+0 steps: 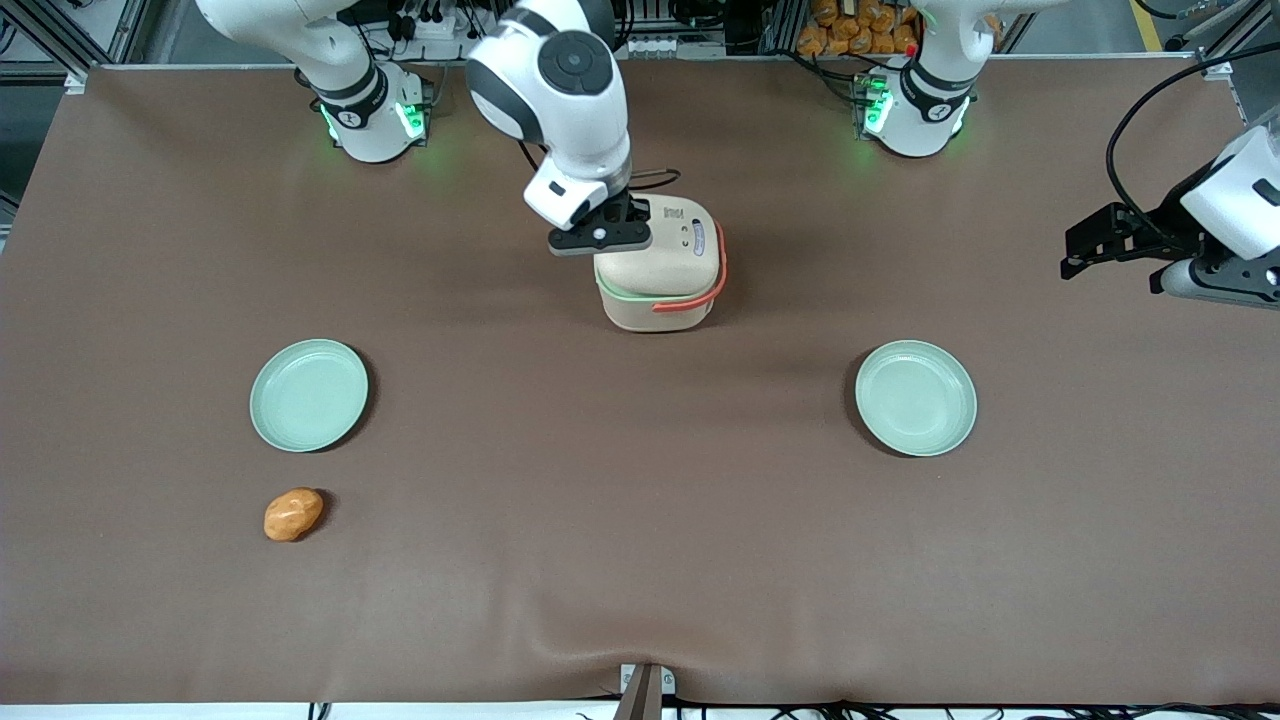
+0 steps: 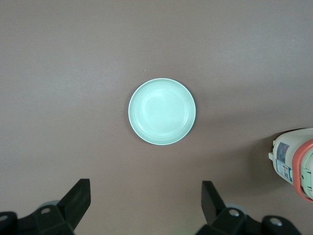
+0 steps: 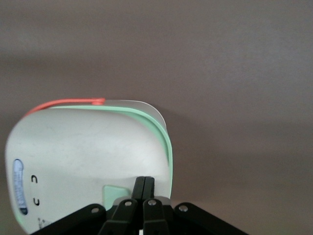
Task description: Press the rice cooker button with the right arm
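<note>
The cream rice cooker (image 1: 662, 272) stands on the brown table with its lid shut, an orange-red handle (image 1: 700, 290) lying along its side and a pale green rim under the lid. My right arm's gripper (image 1: 632, 212) is directly over the lid's left edge as seen from the front camera. In the right wrist view the gripper (image 3: 144, 182) is shut, its two fingers pressed together, tips on or just above the cream lid (image 3: 88, 147) beside a pale green button (image 3: 116, 193). The cooker's side also shows in the left wrist view (image 2: 293, 161).
Two pale green plates (image 1: 309, 394) (image 1: 915, 397) lie nearer the front camera than the cooker, one toward each end of the table. An orange-brown potato-like object (image 1: 293, 514) lies nearer the camera than the plate at the working arm's end.
</note>
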`<state>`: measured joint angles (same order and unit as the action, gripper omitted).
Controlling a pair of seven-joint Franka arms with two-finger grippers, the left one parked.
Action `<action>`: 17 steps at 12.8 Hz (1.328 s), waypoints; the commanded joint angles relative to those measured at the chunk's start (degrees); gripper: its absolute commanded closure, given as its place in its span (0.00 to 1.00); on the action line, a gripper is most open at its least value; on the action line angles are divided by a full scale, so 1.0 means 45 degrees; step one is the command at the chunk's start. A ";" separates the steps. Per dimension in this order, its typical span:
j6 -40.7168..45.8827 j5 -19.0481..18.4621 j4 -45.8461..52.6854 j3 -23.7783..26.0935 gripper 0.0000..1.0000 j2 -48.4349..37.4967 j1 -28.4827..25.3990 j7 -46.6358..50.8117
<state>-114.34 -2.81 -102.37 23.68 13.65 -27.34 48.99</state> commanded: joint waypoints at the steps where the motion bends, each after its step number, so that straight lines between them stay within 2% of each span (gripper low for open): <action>1: 0.1362 0.0352 0.1066 0.0265 1.00 -0.0512 0.0662 0.0031; 2: 0.2082 0.0390 0.1553 0.0226 0.92 -0.0668 0.0916 0.0012; 3: 0.2766 0.0429 0.2002 0.0168 0.64 -0.0824 0.1228 -0.0162; 6: 0.4233 0.0430 0.2825 -0.0474 0.00 -0.1448 0.2381 -0.1895; 10: 0.5523 0.0430 0.3022 -0.2445 0.00 -0.2561 0.3085 -0.5878; 13: 0.6363 0.0430 0.2984 -0.4027 0.00 -0.3187 0.3690 -0.7911; 17: 0.6386 0.0430 0.2496 -0.6137 0.00 -0.3716 0.3731 -1.0316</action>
<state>-85.14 -1.58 -88.67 -1.77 -1.02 -10.59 5.99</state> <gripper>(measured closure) 0.000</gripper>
